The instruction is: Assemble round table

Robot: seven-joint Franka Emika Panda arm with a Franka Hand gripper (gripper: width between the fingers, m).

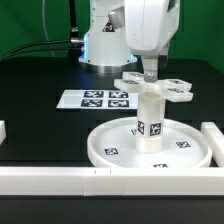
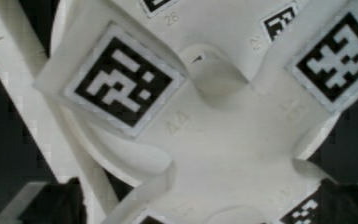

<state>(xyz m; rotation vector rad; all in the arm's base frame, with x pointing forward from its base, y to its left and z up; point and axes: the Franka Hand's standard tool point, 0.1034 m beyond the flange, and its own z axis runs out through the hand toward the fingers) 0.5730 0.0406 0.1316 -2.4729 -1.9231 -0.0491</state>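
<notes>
cylinder point(image 1: 150, 122), thick white plastic, on rimmed disc point(image 1: 120, 138)

The large round rimmed disc point(image 1: 100, 150) is lying flat, rim up, on the table point(image 1: 40, 110). It is sitting close to the table edge nearest the exterior camera, toward the exterior view's right. It is white and is showing small black-and-white square tags on its floor. The short thick cylinder point(image 1: 149, 118) is standing upright at the disc's middle, a tag facing the camera. The flat cross-shaped piece point(image 1: 170, 90) is lying level across the cylinder's top, its arms spreading outward, each carrying a tag. In the wrist view the cross-shaped piece point(image 2: 202, 110) is filling the picture, its tags showing large.
</notes>
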